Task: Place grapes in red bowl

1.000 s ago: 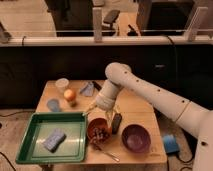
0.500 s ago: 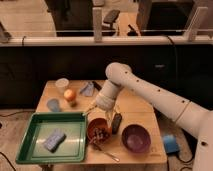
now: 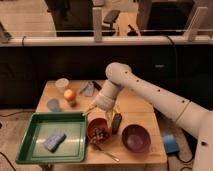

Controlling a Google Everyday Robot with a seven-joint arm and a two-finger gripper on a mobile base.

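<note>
Grapes [image 3: 100, 133] inside red bowl [image 3: 90, 125], pincer [image 3: 103, 114] spread just above, green tray [image 3: 50, 116] rim beside.

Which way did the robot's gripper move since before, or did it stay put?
No. The gripper hangs right above the red bowl, same spot as before, just right of the green tray.

Warm, dim indoor light, apparently overhead. Desk [image 3: 140, 117] top mid-toned; dark band behind its far edge. White arm [image 3: 150, 92] is brightest, mild glare on top. Gripper [image 3: 102, 115] hangs above red bowl [image 3: 90, 127] near front edge, shaded underneath.
</note>
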